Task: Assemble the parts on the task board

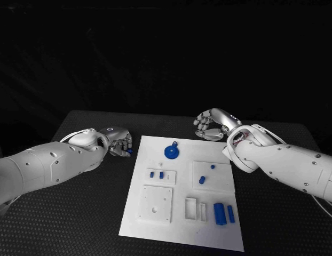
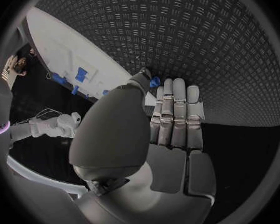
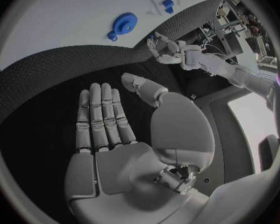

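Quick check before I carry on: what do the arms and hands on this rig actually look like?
Both arms are smooth white shells with small dark dots along them. The right arm shows thin cables looped at the wrist; the left arm likewise. The left hand and right hand are silver-grey, with segmented fingers and a rounded thumb base.

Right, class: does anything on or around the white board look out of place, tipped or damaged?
One thing: a small blue part sits at the left hand's thumb tip, beside the task board, not on it. The right hand is open and empty. The other blue pieces lie orderly; no damage shows.
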`<action>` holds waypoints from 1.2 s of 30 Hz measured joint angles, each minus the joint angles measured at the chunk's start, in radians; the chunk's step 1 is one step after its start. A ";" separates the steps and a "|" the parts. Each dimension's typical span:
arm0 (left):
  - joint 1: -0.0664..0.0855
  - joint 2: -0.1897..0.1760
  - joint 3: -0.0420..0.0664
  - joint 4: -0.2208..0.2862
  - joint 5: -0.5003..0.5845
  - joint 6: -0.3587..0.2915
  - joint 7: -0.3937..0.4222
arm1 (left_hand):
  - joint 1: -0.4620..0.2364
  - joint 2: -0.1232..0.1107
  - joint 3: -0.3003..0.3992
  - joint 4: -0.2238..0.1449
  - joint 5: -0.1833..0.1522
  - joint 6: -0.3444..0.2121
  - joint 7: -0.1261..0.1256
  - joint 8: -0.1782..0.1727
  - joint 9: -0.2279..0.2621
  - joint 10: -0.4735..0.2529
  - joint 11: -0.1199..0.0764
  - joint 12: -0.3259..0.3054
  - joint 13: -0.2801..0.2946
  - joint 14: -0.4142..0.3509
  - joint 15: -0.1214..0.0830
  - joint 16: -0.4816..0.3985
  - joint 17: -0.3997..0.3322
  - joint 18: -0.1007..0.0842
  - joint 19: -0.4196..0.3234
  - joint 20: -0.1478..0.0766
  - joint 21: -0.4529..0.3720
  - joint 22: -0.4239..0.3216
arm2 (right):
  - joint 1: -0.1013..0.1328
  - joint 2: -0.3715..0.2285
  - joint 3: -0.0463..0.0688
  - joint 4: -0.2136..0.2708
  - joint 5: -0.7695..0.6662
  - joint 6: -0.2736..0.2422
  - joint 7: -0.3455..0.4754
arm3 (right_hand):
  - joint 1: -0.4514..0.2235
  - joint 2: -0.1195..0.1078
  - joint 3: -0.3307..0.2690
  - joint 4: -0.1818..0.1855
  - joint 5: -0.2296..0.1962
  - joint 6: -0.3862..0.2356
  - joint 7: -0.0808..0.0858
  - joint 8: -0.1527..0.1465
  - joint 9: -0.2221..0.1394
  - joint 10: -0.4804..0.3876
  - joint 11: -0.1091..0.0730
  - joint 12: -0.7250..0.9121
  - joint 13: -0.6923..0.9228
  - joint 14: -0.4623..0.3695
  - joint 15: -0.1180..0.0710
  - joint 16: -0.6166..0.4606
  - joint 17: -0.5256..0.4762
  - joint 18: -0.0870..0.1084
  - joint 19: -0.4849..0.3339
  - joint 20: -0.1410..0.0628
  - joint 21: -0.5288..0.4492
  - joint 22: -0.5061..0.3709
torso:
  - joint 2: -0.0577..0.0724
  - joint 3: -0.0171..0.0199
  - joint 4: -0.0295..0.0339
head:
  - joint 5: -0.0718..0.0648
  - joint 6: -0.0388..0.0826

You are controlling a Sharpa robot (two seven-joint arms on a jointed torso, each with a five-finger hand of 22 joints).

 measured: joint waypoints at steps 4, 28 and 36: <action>0.001 0.006 0.001 -0.002 -0.009 0.013 -0.015 | -0.008 0.001 0.000 0.000 0.000 0.005 -0.005 0.007 0.000 0.014 -0.013 0.056 0.035 0.000 -0.001 0.038 0.029 0.000 0.000 0.000 0.003 0.000 | 0.000 0.001 0.000 0.000 0.000 0.000 0.000 | 0.000 0.000 0.000 0.000 0.000 0.000 0.000 0.000 0.000 0.000 0.000 0.000 -0.001 0.000 0.000 0.000 -0.001 0.000 0.000 0.000 0.000 0.000 | 0.000 0.0002 0.0001 | -0.001 -0.001; 0.012 0.031 0.008 0.002 -0.091 0.089 -0.069 | 0.084 0.072 -0.021 -0.013 0.033 0.064 -0.015 0.029 -0.011 -0.090 -0.034 0.325 0.187 -0.031 -0.024 0.143 0.090 -0.014 -0.022 -0.015 0.021 0.001 | 0.000 0.002 0.000 0.000 0.003 0.001 0.000 | 0.000 0.000 -0.003 0.003 0.000 -0.003 0.003 0.000 -0.002 0.000 0.000 0.000 -0.008 -0.002 0.002 0.000 -0.004 0.000 0.000 0.000 -0.004 0.002 | 0.000 0.0004 0.0013 | -0.007 -0.005; 0.017 0.040 0.010 0.007 -0.104 0.124 -0.079 | 0.111 0.119 -0.034 -0.023 0.117 0.081 -0.023 0.027 -0.021 -0.153 -0.044 0.463 0.251 -0.059 -0.032 0.222 0.122 -0.014 -0.040 -0.011 0.043 0.000 | 0.000 0.002 0.000 0.000 0.005 0.002 0.000 | 0.000 0.000 -0.006 0.006 0.000 -0.003 0.003 0.000 -0.003 0.000 0.000 0.000 -0.010 -0.004 0.003 0.000 -0.005 0.000 0.000 0.000 -0.008 0.003 | 0.000 -0.0002 0.0013 | -0.008 -0.006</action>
